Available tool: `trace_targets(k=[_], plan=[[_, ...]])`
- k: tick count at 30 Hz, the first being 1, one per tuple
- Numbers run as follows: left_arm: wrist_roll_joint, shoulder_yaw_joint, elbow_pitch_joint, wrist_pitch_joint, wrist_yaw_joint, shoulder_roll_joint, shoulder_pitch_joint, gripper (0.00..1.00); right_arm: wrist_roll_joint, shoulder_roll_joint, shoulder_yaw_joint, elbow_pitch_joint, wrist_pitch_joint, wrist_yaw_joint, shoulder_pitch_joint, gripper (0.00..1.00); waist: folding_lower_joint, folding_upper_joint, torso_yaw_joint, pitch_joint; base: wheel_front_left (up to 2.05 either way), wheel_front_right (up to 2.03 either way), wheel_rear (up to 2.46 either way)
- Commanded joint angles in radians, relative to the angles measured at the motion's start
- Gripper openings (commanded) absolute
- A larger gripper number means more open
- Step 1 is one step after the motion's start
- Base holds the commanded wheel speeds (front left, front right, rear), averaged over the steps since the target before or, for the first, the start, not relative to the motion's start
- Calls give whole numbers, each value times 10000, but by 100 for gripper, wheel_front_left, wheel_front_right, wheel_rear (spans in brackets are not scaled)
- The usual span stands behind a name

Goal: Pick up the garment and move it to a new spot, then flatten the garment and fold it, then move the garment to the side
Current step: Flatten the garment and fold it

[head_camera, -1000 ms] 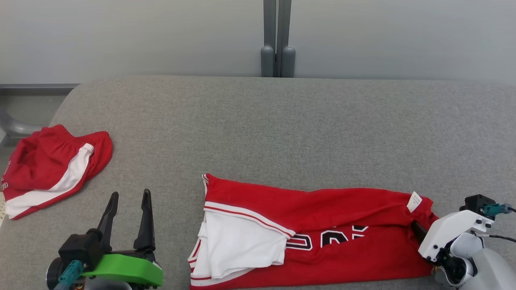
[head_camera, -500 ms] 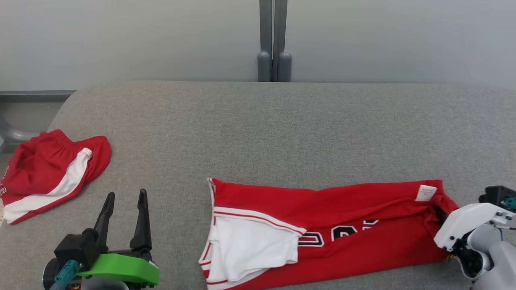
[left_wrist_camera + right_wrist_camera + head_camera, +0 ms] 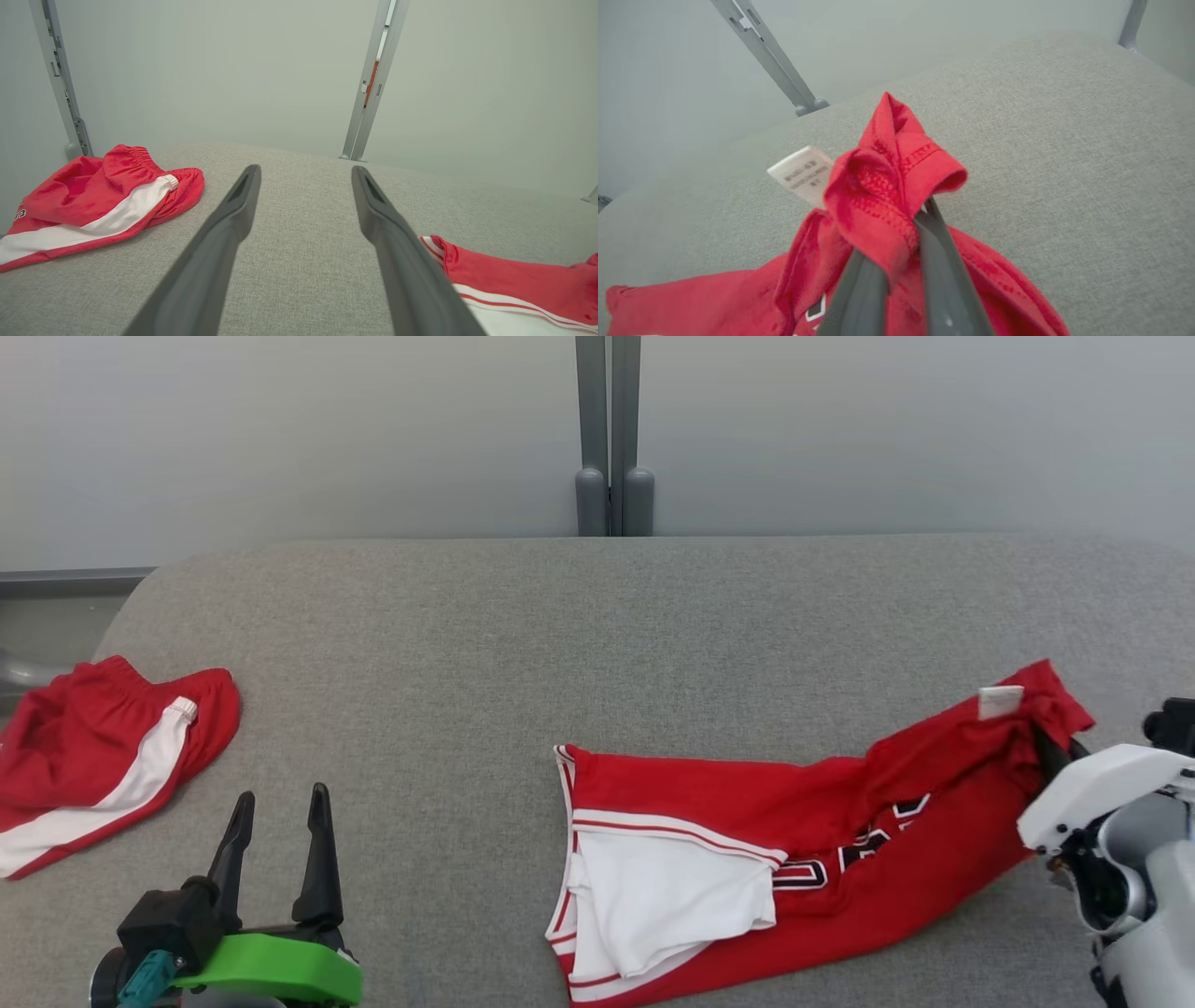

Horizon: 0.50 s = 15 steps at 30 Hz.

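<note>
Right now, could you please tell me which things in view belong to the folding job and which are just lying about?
In the job: red jersey, one end raised in the shut right gripper; open left gripper, holding nothing; grey table beneath the jersey.
Lying about: red-and-white shorts near the table's left edge; grey post behind the table.

A red jersey (image 3: pixel 840 821) sprawls across the grey table (image 3: pixel 560 644) toward 4 o'clock, its tagged corner pinched and held up by the right gripper (image 3: pixel 1050 761) at 3 o'clock. The left gripper (image 3: pixel 282 798) sits spread-fingered at 7 o'clock; red shorts (image 3: pixel 103 747) lie at 9 o'clock.
</note>
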Motion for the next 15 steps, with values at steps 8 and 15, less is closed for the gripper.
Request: trace_targets(k=[8, 15], plan=[[92, 27, 168, -27, -73, 33, 152, 100, 192, 1134, 1220, -3588, 1202, 4, 1523, 0, 0, -1, 411, -113, 0, 0, 0], [82, -92, 363, 0, -129, 67, -26, 100, 539, 1916, 2070, -4461, 1708, 4, 2179, 0, 0, -1, 1161, -88, 0, 0, 0]])
